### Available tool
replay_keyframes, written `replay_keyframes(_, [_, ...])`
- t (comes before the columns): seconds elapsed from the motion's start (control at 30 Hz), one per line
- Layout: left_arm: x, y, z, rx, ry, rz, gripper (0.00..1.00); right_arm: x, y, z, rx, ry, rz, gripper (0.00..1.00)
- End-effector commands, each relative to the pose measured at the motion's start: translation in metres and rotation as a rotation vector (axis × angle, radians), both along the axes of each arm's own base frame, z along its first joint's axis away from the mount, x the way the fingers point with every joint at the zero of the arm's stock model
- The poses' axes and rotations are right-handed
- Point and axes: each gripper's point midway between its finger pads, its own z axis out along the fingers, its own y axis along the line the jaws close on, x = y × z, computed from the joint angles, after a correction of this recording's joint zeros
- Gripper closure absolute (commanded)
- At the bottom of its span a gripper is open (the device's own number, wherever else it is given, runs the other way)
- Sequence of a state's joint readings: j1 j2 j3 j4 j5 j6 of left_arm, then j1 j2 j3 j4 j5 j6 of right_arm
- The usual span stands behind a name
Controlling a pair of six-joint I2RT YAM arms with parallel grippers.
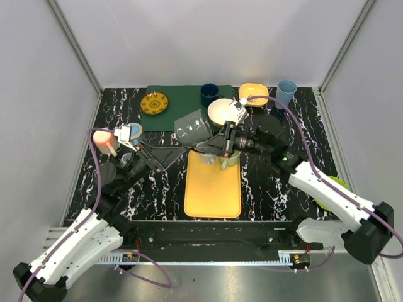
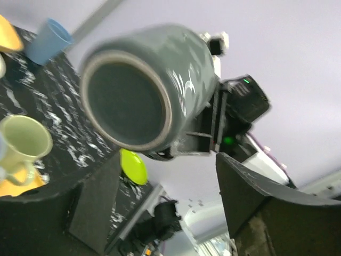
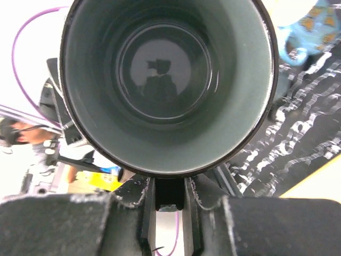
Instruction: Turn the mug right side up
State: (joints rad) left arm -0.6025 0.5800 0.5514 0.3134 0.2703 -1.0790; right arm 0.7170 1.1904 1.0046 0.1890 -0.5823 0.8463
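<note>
Hanging on its side in the air, the grey mug [image 1: 192, 129] sits between the two arms, above the far end of the yellow tray [image 1: 213, 189] and near the edge of the green mat [image 1: 182, 94]. Its mouth faces the right arm and its base faces the left arm. The right gripper [image 3: 169, 213] is clamped on the mug at the lower edge of its mouth, fingers drawn close together on a dark part of it; whether that part is the handle or the rim is hard to tell. The left gripper [image 2: 169, 160] is released, its two dark fingers [image 2: 96, 197] spread wide on either side and short of the mug's base, not touching it.

A pale green mug [image 1: 230, 160] stands upright on the far end of the tray, just beneath the right gripper. On the mat lie a yellow patterned plate [image 1: 154, 102] and a dark blue cup [image 1: 210, 94]. Beside them are a cream bowl [image 1: 221, 112], an orange dish [image 1: 253, 94] and a light blue cup [image 1: 286, 93]. A pink cup [image 1: 104, 139] stands at the left of the table, and a lime green plate [image 1: 337, 185] shows behind the right arm.
</note>
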Motion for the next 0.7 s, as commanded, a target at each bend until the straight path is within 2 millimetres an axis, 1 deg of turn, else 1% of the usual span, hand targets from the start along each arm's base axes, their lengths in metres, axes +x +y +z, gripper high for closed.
replay_keyframes(0.0, [0.012, 0.025, 0.012, 0.092, -0.046, 0.179, 0.23, -0.006, -0.041, 0.029, -0.128, -0.196, -0.134, 1.00])
replay_keyframes(0.03, [0.014, 0.031, 0.005, 0.144, -0.036, 0.215, 0.23, -0.006, -0.047, 0.025, -0.175, -0.233, -0.147, 1.00])
replay_keyframes(0.07, [0.021, 0.040, 0.001, 0.167, -0.021, 0.278, 0.21, -0.008, -0.059, 0.014, -0.245, -0.213, -0.178, 1.00])
replay_keyframes(0.1, [0.023, 0.046, -0.004, 0.194, -0.006, 0.309, 0.21, -0.009, -0.064, 0.007, -0.289, -0.215, -0.188, 1.00])
replay_keyframes(0.13, [0.025, 0.055, -0.015, 0.252, 0.021, 0.356, 0.21, -0.011, -0.069, -0.002, -0.350, -0.248, -0.190, 1.00])
replay_keyframes(0.17, [0.031, 0.066, -0.022, 0.276, 0.044, 0.421, 0.21, -0.010, -0.080, -0.025, -0.455, -0.222, -0.230, 1.00])
replay_keyframes(0.2, [0.033, 0.071, -0.027, 0.297, 0.057, 0.447, 0.21, -0.012, -0.085, -0.036, -0.518, -0.231, -0.245, 1.00])
replay_keyframes(0.23, [0.033, 0.076, -0.037, 0.334, 0.077, 0.466, 0.21, -0.025, -0.081, -0.053, -0.587, -0.260, -0.206, 1.00])
replay_keyframes(0.27, [0.035, 0.080, -0.042, 0.348, 0.085, 0.488, 0.21, -0.020, -0.093, -0.073, -0.697, -0.257, -0.267, 1.00])
replay_keyframes(0.3, [0.035, 0.082, -0.046, 0.362, 0.093, 0.497, 0.22, -0.022, -0.095, -0.085, -0.746, -0.260, -0.275, 1.00])
replay_keyframes(0.33, [0.035, 0.084, -0.055, 0.383, 0.118, 0.505, 0.22, -0.031, -0.093, -0.105, -0.796, -0.255, -0.251, 1.00])
replay_keyframes(0.4, [0.038, 0.090, -0.064, 0.401, 0.154, 0.540, 0.23, -0.029, -0.095, -0.122, -0.841, -0.248, -0.284, 1.00])
replay_keyframes(0.43, [0.038, 0.093, -0.074, 0.419, 0.187, 0.549, 0.23, -0.030, -0.097, -0.138, -0.868, -0.226, -0.287, 1.00])
replay_keyframes(0.47, [0.039, 0.095, -0.077, 0.424, 0.197, 0.562, 0.23, -0.028, -0.093, -0.144, -0.872, -0.228, -0.298, 1.00])
replay_keyframes(0.53, [0.038, 0.097, -0.083, 0.436, 0.215, 0.564, 0.24, -0.027, -0.093, -0.158, -0.893, -0.214, -0.314, 1.00])
replay_keyframes(0.63, [0.036, 0.099, -0.090, 0.450, 0.234, 0.568, 0.25, -0.025, -0.094, -0.194, -0.977, -0.187, -0.319, 1.00])
replay_keyframes(0.67, [0.036, 0.100, -0.091, 0.453, 0.237, 0.572, 0.25, -0.023, -0.094, -0.200, -0.998, -0.185, -0.326, 1.00])
